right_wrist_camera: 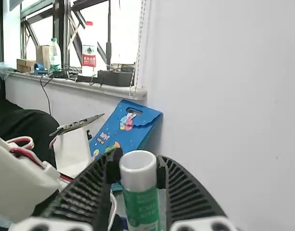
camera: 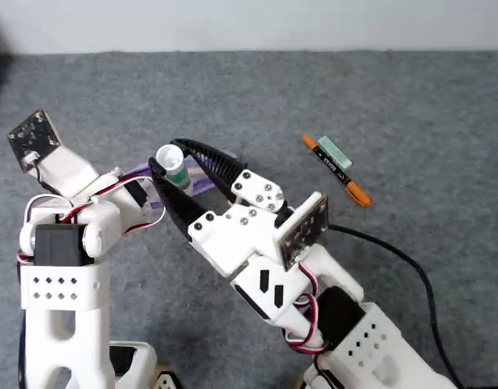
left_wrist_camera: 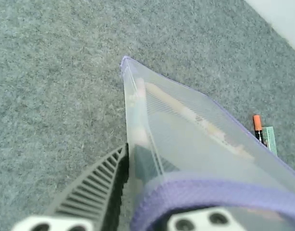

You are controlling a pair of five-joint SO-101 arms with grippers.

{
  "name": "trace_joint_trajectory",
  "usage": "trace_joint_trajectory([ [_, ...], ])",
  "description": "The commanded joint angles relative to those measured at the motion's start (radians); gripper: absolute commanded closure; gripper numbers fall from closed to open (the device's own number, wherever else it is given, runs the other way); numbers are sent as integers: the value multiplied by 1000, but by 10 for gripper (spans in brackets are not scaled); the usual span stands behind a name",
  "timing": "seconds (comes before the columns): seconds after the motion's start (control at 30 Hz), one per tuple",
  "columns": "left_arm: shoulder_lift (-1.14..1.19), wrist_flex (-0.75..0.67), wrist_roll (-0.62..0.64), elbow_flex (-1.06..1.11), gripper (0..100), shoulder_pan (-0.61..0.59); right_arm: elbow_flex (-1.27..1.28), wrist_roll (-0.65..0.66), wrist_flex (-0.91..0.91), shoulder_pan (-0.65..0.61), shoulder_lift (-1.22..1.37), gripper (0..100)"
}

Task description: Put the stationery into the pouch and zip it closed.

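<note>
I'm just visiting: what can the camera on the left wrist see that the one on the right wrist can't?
Left wrist view, not the right: a see-through pouch gripped at its purple zip edge above the grey table, and beyond it an orange pen beside a green eraser.

Right wrist view, not the left: a glue stick clamped between black ribbed fingers, a blue paper bag by a white wall, and a windowsill with bottles.

Shared: no object, just each arm's own ribbed fingers at the picture's edge.

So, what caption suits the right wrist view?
Right end effector gripping a white-capped green glue stick before a white wall.
</note>
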Motion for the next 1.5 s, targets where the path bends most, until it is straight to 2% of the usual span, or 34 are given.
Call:
trace_joint_trajectory([
  [0.0,-5,-28,14,-2,987,8,25,14,-94,-10,-16,991],
  [0.13,-5,-28,14,-2,987,8,60,12,-139,-13,1,991],
  [0.33,-5,-28,14,-2,987,8,71,12,-305,-10,124,991],
  [0.47,-5,-28,14,-2,987,8,71,9,-321,-13,177,990],
  [0.67,-5,-28,14,-2,987,8,57,-61,-119,-10,180,987],
  [0.83,-5,-28,14,-4,987,8,14,-71,22,4,180,847],
  [0.9,-5,-28,14,-4,987,8,-11,-71,48,7,180,820],
  [1.17,-5,-28,14,-4,987,8,-183,-71,128,27,179,919],
  [1.33,-5,-28,14,-4,987,8,-275,-74,249,162,180,976],
  [1.47,-11,-28,15,-5,987,8,-344,-160,461,300,191,990],
])
